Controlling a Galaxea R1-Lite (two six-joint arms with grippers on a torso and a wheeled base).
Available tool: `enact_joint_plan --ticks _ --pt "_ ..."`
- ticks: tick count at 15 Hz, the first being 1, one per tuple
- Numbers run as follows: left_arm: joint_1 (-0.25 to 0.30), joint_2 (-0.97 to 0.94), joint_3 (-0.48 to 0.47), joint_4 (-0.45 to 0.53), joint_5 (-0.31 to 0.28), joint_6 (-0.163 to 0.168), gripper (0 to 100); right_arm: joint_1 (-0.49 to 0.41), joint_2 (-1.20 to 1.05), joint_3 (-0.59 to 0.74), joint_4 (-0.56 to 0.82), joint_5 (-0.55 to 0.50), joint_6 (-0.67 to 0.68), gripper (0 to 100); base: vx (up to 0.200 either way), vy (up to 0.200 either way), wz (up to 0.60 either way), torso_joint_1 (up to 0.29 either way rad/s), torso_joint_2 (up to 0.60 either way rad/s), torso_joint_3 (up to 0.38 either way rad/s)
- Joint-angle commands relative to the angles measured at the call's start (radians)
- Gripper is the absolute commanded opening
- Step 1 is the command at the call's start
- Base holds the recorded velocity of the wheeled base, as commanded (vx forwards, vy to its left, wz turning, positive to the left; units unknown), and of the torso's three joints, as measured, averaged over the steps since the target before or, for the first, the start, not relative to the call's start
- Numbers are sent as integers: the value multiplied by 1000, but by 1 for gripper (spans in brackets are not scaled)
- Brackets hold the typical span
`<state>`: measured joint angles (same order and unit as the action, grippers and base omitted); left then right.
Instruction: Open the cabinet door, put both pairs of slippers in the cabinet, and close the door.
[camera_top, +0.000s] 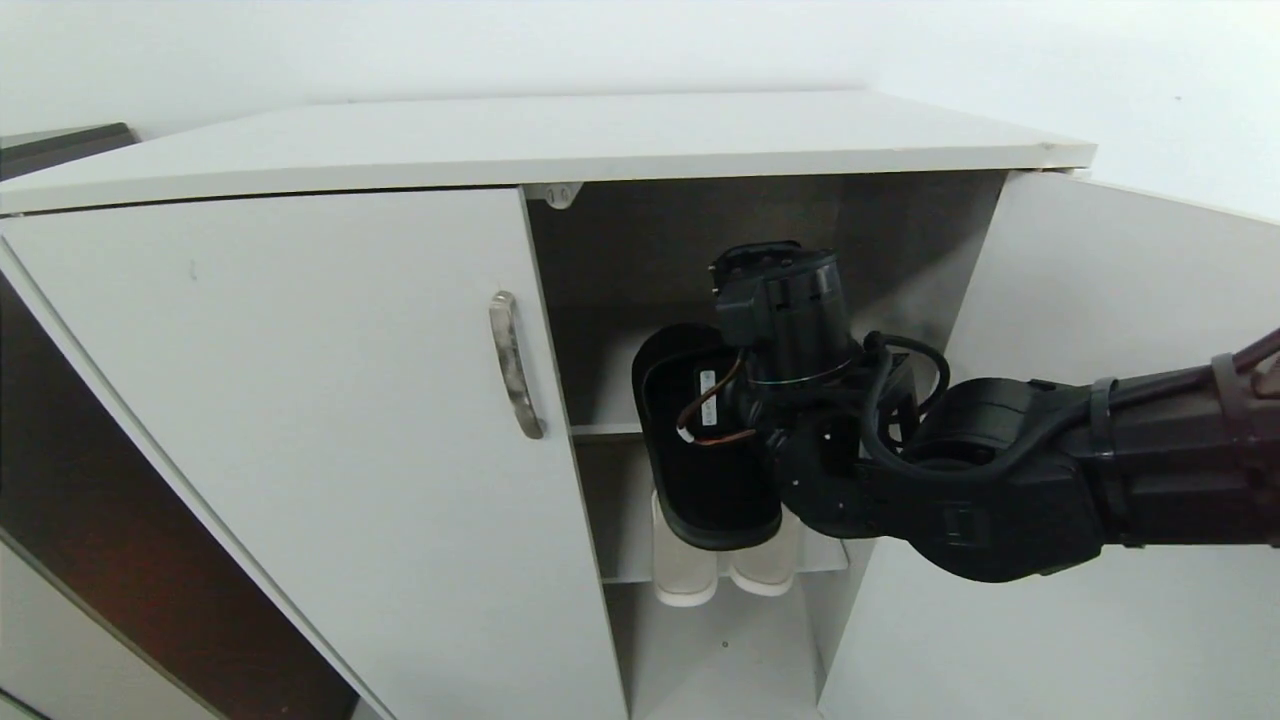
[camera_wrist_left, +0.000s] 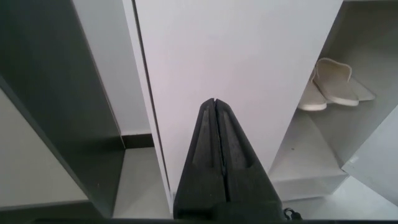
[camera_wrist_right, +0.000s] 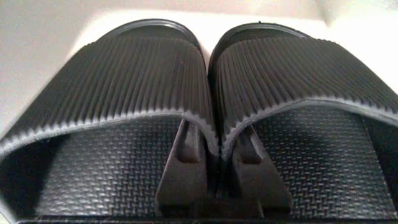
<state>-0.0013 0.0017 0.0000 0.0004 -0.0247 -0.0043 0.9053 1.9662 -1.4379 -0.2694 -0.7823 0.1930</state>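
two black slippers (camera_wrist_right: 137, 81) pinched in right jaws at cabinet (camera_top: 560, 140).

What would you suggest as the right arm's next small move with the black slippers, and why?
Probably ease the right end effector deeper into the cabinet and onto the upper shelf: it is shut on the black slippers, which hang at the open front, and the white slippers already occupy the shelf below.
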Motion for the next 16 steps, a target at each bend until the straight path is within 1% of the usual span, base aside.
enact_joint_plan --ticks 1,4,7,11,13,16 --pt "0 1 0 0 0 0 0 0 13 -12 -5 2 2 0 0 0 0 0 0 0" --pt "0 1 0 0 0 0 0 -19 51 -47 -8 5 0 0 0 0 0 0 0 0" --pt "0 0 0 0 0 0 0 -65 126 -167 2 18 -6 0 0 0 0 0 0 0" --pt "0 0 0 0 0 -2 0 -105 211 -383 116 40 -24 0 0 0 0 0 0 0" --pt "0 1 0 0 2 -3 0 -117 230 -460 183 58 -24 0 0 0 0 0 0 0" --pt "0 1 0 0 2 -3 0 -131 261 -526 202 57 -24 0 0 0 0 0 0 0"
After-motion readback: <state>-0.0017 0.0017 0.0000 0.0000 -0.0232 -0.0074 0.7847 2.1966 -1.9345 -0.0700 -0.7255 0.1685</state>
